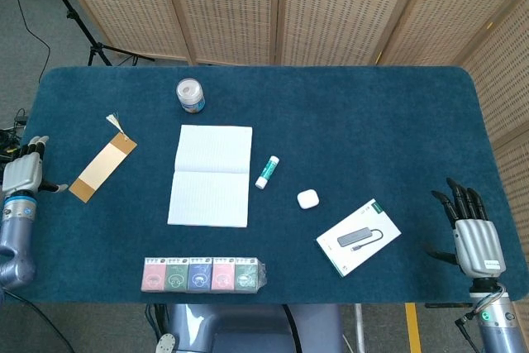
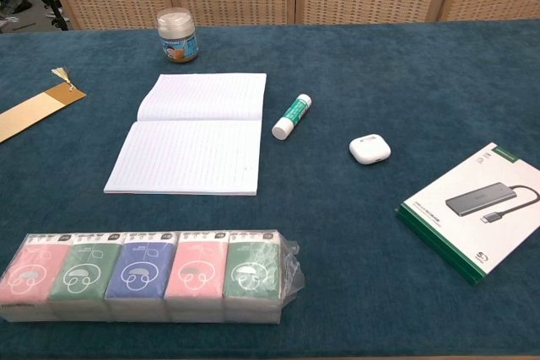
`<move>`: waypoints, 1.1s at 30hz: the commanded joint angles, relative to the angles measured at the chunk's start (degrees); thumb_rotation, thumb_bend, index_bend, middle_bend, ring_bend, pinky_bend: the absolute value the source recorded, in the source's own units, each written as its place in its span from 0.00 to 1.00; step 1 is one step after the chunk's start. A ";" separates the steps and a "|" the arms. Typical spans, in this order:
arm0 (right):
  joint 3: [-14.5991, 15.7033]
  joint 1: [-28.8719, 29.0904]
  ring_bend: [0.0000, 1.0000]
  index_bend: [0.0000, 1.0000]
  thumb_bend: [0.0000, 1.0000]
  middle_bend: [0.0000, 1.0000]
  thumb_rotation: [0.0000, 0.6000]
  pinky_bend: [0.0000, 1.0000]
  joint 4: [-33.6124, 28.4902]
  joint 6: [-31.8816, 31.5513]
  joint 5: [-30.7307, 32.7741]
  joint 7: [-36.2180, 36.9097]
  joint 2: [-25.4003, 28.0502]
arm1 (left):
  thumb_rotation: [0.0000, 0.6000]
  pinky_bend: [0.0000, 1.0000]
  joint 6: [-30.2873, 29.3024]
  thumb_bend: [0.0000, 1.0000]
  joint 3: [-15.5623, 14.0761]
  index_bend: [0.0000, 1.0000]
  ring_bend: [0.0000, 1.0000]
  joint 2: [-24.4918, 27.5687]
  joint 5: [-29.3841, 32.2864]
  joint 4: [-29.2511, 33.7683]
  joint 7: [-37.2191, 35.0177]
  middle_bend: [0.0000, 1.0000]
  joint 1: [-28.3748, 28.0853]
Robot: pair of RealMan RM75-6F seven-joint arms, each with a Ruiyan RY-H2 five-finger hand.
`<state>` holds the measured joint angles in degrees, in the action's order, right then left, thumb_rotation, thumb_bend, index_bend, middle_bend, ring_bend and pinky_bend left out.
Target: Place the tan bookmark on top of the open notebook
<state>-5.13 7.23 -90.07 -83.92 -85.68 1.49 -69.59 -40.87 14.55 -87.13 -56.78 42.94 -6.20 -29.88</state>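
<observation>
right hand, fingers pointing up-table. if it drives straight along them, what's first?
Looks free: the right hand points past the boxed hub's right side, over bare table to the far edge. Depth unclear.

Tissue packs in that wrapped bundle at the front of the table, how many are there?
5, side by side in the bundle: pink, green, blue, pink, green. More could sit hidden underneath.

tan bookmark [image 1: 102,169] beside open notebook [image 1: 211,175], untouched

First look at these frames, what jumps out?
The white open notebook lies mid-table on the blue cloth, with the tan bookmark flat to its left, apart from it. A row of pastel tissue packs sits at the near edge. Both hands rest at the table's sides holding nothing: left hand, right hand.
</observation>
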 commanded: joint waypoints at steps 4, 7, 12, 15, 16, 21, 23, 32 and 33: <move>-0.01 -0.07 0.00 0.15 0.00 0.00 1.00 0.00 -0.02 -0.17 -0.05 0.21 0.06 | 1.00 0.00 -5.54 0.06 -6.35 0.00 0.00 4.96 -17.23 3.04 -17.69 0.00 2.01; 0.02 -0.11 0.00 0.15 0.00 0.00 1.00 0.00 -0.07 -0.27 -0.14 0.27 0.10 | 1.00 0.00 -6.06 0.05 -7.40 0.00 0.00 6.28 -19.37 4.37 -21.77 0.00 2.28; 0.24 -0.04 0.00 0.15 0.00 0.00 1.00 0.00 -0.17 -0.14 -0.45 0.08 0.05 | 1.00 0.00 0.75 0.05 -4.48 0.00 0.00 10.98 -14.34 13.83 -28.74 0.00 1.23; 0.35 -0.02 0.00 0.15 0.00 0.00 1.00 0.00 -0.21 -0.11 -0.60 -0.07 -0.01 | 1.00 0.00 4.82 0.05 -2.71 0.00 0.00 13.03 -9.50 17.93 -26.41 0.00 -0.30; 0.35 -0.01 0.00 0.15 0.00 0.00 1.00 0.00 -0.21 -0.10 -0.60 -0.07 -0.01 | 1.00 0.00 5.51 0.05 -2.46 0.00 0.00 13.32 -8.42 18.53 -25.58 0.00 -0.61; 0.22 0.03 0.00 0.15 0.00 0.00 1.00 0.00 -0.19 0.02 -0.33 0.13 0.07 | 1.00 0.00 10.97 0.05 -0.85 0.00 0.00 14.68 2.36 22.64 -19.22 0.00 -4.09; 0.16 0.05 0.00 0.15 0.00 0.00 1.00 0.00 -0.15 0.09 -0.21 0.33 0.12 | 1.00 0.00 11.67 0.06 -1.13 0.00 0.00 14.09 7.92 22.91 -15.67 0.00 -5.82; 0.06 0.17 0.00 0.15 0.00 0.00 1.00 0.00 -0.03 0.48 0.09 1.17 0.34 | 1.00 0.00 8.23 0.06 -7.25 0.00 0.00 11.28 33.38 23.07 -0.27 0.00 -12.90; 0.05 0.20 0.00 0.15 0.00 0.00 1.00 0.00 0.01 0.55 0.11 1.28 0.37 | 1.00 0.00 7.00 0.06 -7.91 0.00 0.00 10.69 36.65 23.20 1.73 0.00 -13.89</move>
<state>-5.08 7.42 -90.08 -83.40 -85.58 2.74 -69.24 -31.03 9.66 -74.56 -30.92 65.61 -11.83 -39.60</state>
